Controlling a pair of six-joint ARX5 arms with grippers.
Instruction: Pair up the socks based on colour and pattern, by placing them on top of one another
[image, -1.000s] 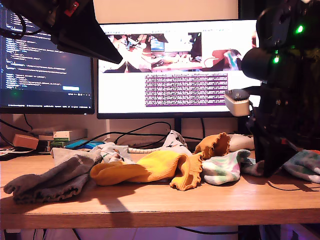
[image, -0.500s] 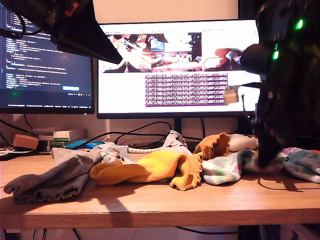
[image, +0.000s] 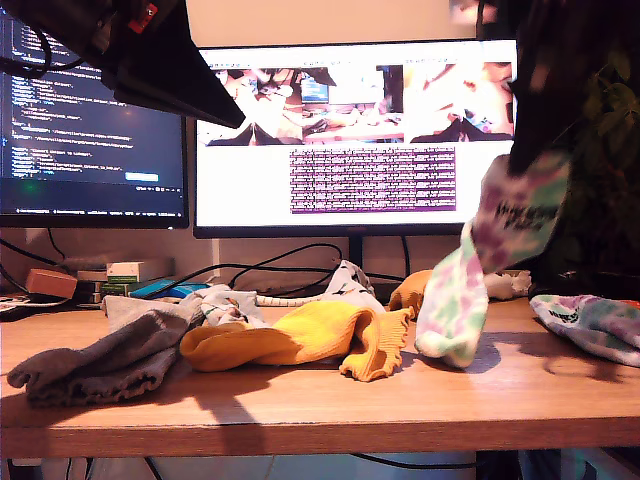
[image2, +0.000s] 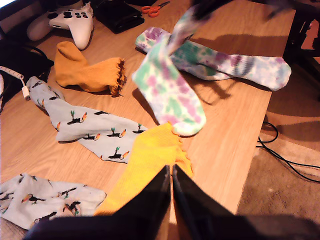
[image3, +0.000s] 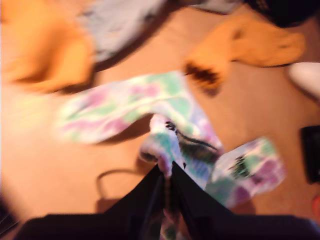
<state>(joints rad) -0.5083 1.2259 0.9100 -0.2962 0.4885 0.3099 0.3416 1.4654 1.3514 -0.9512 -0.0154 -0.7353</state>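
My second gripper (image3: 167, 172) has a blotched sock (image: 470, 280) pinched by one end; its jaws are closed on the fabric. In the exterior view the sock hangs from the dark arm at that view's upper right. Its long axis runs steeply, the held end high and the free end slanting down toward the exterior view's left. The lower tip is at the desk (image: 320, 400) or just above it; I cannot tell which. In the first wrist view the same sock (image2: 167, 85) stretches from the gripper down to a tip beside the cuff of the yellow sock (image2: 145, 165).

Its match, the second blotched sock (image: 590, 325), lies flat on the desk at the exterior view's right, apart from the lifted one. In the first wrist view it (image2: 225, 60) lies lengthwise beyond the hanging sock, partly crossed by it.

My first gripper (image2: 171, 182) is above the yellow sock with its jaws together and nothing between them.

The yellow sock (image: 300, 340) lies across the middle of the desk, its frilly cuff toward the lifted sock. A second yellow sock (image2: 87, 70) lies near a white controller (image2: 75, 22). Two printed sock pieces (image2: 90, 127) (image2: 45, 197) lie near it. A grey sock (image: 110, 360) is at the exterior view's left.
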